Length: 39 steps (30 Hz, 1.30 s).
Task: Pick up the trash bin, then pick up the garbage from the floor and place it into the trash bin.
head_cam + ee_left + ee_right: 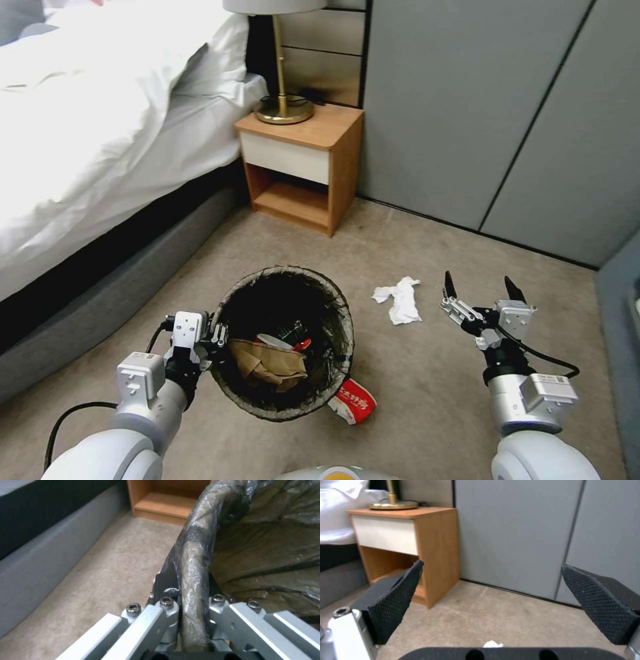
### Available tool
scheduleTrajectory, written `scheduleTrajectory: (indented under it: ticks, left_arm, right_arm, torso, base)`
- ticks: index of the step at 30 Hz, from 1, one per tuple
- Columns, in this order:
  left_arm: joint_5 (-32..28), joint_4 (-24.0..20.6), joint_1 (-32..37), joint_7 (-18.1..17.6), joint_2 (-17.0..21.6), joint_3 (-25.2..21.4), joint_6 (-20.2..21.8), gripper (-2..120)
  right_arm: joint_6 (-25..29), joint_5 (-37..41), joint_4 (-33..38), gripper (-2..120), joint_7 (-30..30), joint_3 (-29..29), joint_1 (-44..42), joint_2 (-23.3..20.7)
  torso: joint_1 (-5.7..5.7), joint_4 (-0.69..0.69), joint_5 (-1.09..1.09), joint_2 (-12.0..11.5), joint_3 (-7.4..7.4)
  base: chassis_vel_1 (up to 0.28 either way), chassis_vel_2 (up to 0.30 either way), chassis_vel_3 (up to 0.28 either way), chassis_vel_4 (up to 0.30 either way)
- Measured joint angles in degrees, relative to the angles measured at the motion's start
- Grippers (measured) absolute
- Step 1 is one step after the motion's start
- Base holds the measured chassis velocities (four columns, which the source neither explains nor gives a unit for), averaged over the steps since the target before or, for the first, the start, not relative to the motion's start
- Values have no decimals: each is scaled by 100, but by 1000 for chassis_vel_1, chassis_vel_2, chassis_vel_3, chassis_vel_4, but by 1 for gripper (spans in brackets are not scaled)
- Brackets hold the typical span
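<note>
The trash bin (288, 347), round with a dark bag folded over its rim, hangs in front of me with brown paper and red scraps inside. My left gripper (215, 337) is shut on the bin's near-left rim (193, 580), one finger on each side of it. Garbage lies on the carpet: a white tissue (400, 300) right of the bin and a crumpled red-and-white cup (353, 402) by the bin's lower right edge. My right gripper (481, 288) hovers open to the right of the tissue, with nothing between its fingers (398, 600). A bit of the tissue (493, 644) peeks below them.
A bed with a white duvet (93, 127) and grey base fills the left. A wooden nightstand (303, 167) with a brass lamp (283, 110) stands at the back. Grey wall panels (493, 113) close off the right. Open carpet (427, 393) lies around the litter.
</note>
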Motion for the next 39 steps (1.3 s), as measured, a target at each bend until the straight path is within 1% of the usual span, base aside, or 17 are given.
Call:
scheduleTrajectory:
  ticks: [21,25,32,39]
  left_arm:
    - [15,0,-42,3,-22,7,-24,2]
    - [43,0,-51,-7,-23,-1,-158,2]
    - [55,2,-54,-18,-20,-7,-176,2]
    - [56,37,-77,-12,-14,-7,-180,2]
  right_arm:
    - [-9,25,-125,100,11,-30,88,-5]
    - [-9,50,-146,100,19,-23,111,-4]
    - [-13,68,-176,100,28,5,111,10]
    - [-20,69,-187,100,33,3,105,27]
  torso:
    - [0,0,0,0,0]
    - [0,1,0,0,0]
    - [0,-2,0,0,0]
    - [0,-1,0,0,0]
  base:
    - [85,80,73,84]
    - [69,74,69,69]
    - [12,17,18,7]
    - [0,0,0,0]
